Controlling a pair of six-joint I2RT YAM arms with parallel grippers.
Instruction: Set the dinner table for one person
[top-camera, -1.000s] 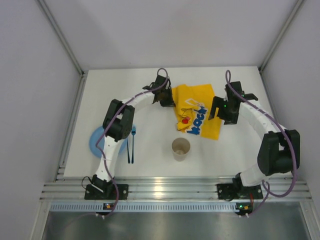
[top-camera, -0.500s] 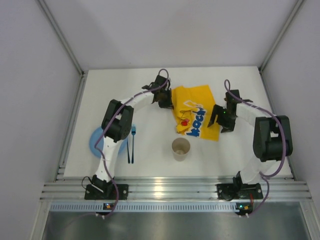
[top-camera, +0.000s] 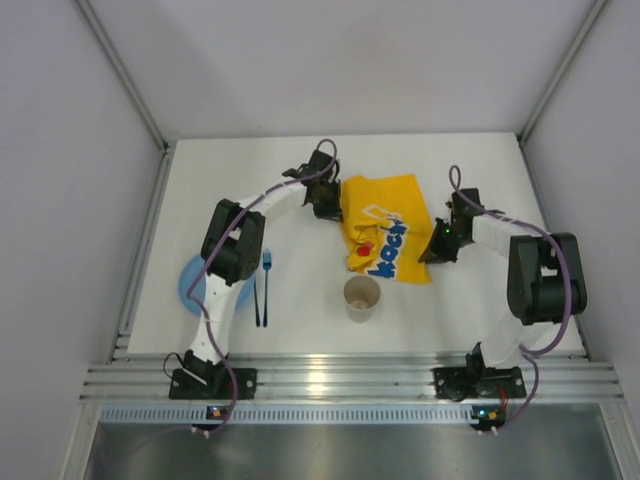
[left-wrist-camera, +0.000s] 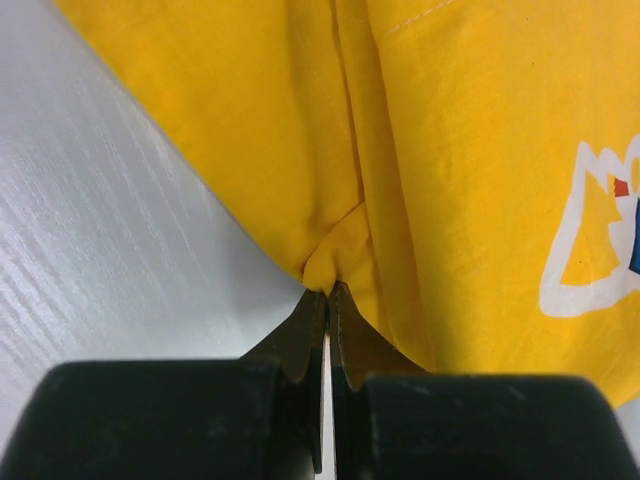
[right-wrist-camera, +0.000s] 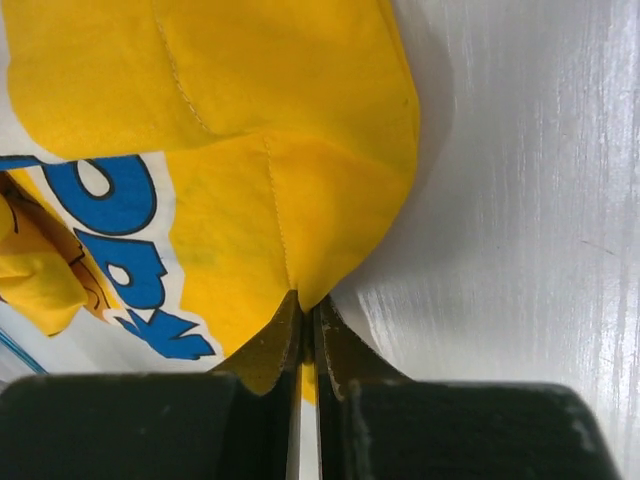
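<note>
Near the front middle of the dinner table (top-camera: 300, 330) a tan paper cup (top-camera: 362, 297) stands upright, mouth up, its inside showing only its own pale floor. A blue plate (top-camera: 190, 290) lies at the left, mostly hidden under the left arm (top-camera: 235, 250), so whatever it may carry cannot be told. A blue fork (top-camera: 266, 280) and another blue utensil (top-camera: 256, 302) lie side by side just right of it. The tabletop is flat, white and matte, faintly streaked in the wrist views, walled by grey panels (top-camera: 60, 200) with a silver aluminium rail (top-camera: 340, 378) along its near edge. Further back lies a rumpled yellow cloth mat (top-camera: 395, 205) with blue lettering. The left gripper (left-wrist-camera: 327, 292) pinches a fold at the mat's left edge, fingers pressed together. The right gripper (right-wrist-camera: 306, 302) likewise nips the mat's right corner.
</note>
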